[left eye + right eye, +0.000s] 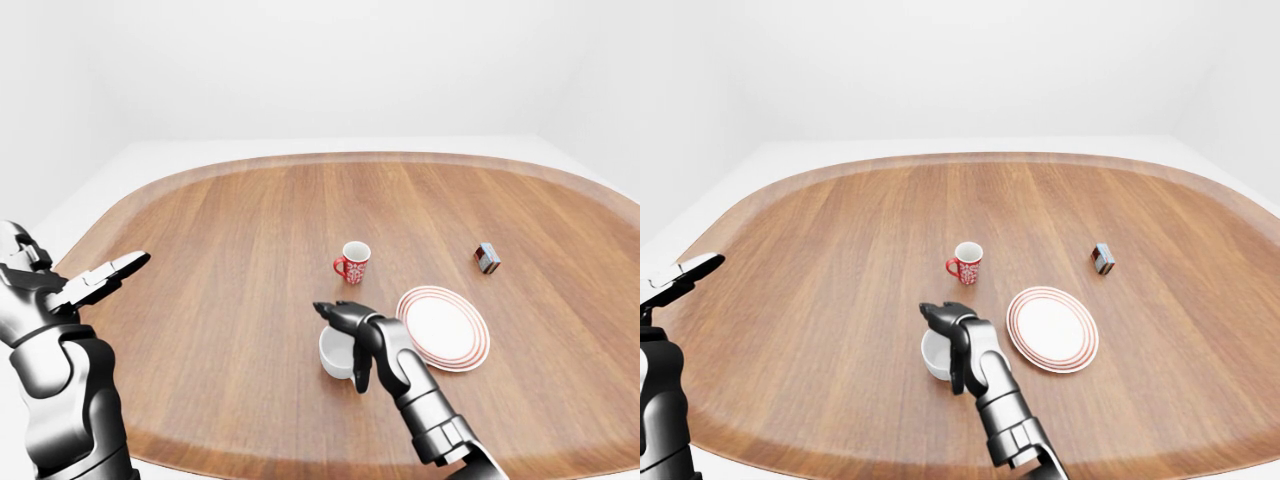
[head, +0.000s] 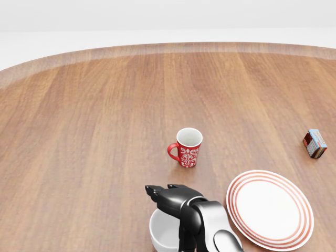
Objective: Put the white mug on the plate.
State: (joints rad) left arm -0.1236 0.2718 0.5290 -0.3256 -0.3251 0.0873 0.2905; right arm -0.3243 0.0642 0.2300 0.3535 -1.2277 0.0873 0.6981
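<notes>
Right hand (image 2: 181,210) is hanging over the white mug (image 2: 164,232), its fingers (image 1: 361,371) curling down around the rim, though whether they are actually gripping it cannot be told. That mug is sitting on the wooden table (image 1: 240,230) just left of the red-ringed plate (image 1: 443,327). Left hand (image 1: 108,275) is hovering open at the left-eye view's left edge, holding nothing.

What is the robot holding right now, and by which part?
Right robot hand drapes over the white mug's rim; a closed grip cannot be told. Left robot hand holds nothing.
</notes>
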